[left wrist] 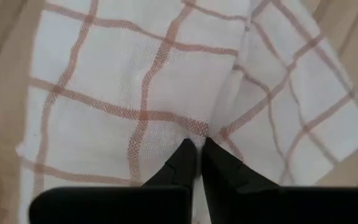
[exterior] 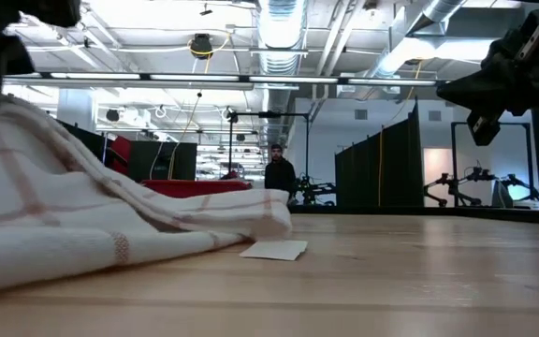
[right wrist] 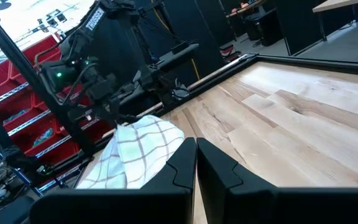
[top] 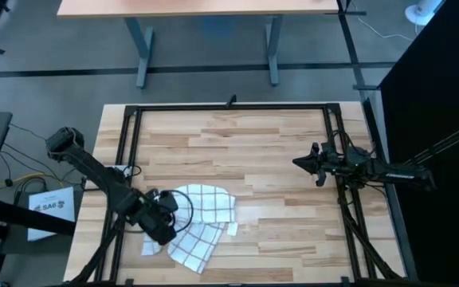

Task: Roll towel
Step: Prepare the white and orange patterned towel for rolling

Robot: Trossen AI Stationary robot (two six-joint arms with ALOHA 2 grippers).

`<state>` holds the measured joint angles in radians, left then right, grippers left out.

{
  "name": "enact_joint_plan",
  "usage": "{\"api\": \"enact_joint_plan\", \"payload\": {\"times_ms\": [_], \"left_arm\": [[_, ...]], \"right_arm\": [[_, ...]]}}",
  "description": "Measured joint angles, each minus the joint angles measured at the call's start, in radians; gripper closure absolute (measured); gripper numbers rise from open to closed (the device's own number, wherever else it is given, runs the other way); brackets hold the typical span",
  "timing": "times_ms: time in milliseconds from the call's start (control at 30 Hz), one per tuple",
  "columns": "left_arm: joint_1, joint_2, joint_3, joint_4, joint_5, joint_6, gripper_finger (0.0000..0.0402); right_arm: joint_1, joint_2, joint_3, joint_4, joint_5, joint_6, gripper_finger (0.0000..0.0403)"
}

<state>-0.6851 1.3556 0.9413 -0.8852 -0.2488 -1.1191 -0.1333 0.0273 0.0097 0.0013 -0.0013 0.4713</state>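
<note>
The towel (top: 204, 214), white cloth with a thin reddish-brown grid, lies crumpled on the wooden table near its front left. A small white tag (exterior: 274, 250) lies flat by its right edge. My left gripper (top: 166, 219) is over the towel's left part and shut on the cloth (left wrist: 197, 149). In the low view the towel (exterior: 110, 220) slopes up to the left toward that gripper. My right gripper (top: 303, 163) hovers shut at the table's right side, well clear of the towel, holding nothing (right wrist: 196, 151). My left gripper pinches a gathered pucker of the towel (left wrist: 194, 132) between its two fingertips, in the towel's left part. The fingers come from above, pointing down. The cloth is drawn up to the fingers on that side (exterior: 26, 131), while the towel's right part (exterior: 251, 213) rests on the table.
A black metal frame (top: 229, 107) runs around the tabletop. Bare wood (top: 277, 231) lies to the right of the towel and toward the far edge. A white printed sheet (top: 50, 209) lies off the table at the left. A person (exterior: 278, 173) stands far back in the room.
</note>
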Motion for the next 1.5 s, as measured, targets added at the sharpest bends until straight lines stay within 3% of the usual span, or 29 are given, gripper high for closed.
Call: {"api": "enact_joint_plan", "payload": {"times_ms": [333,500,667,933,1167,1500], "left_arm": [[0.065,0.075,0.000,-0.010,0.037,0.153,0.0354],[0.072,0.104,-0.001,0.024,0.039,0.184,0.0395],[0.081,0.104,-0.004,0.038,0.036,0.184,0.0398],[0.078,0.103,-0.073,0.043,0.051,0.203,0.0368],[0.078,0.103,-0.111,0.142,0.090,0.232,0.0329],[0.077,0.103,-0.112,0.153,0.122,0.294,0.0299]], "right_arm": [[0.000,0.000,0.000,0.000,0.000,0.000,0.0401],[0.000,0.000,0.000,0.000,0.000,-0.002,0.0401],[0.000,0.000,0.000,0.000,0.000,-0.008,0.0401],[0.000,0.014,0.000,0.000,0.000,-0.008,0.0401],[0.000,0.015,0.000,0.000,0.000,-0.008,0.0401],[0.000,0.017,0.000,0.000,0.000,-0.009,0.0401]]}}
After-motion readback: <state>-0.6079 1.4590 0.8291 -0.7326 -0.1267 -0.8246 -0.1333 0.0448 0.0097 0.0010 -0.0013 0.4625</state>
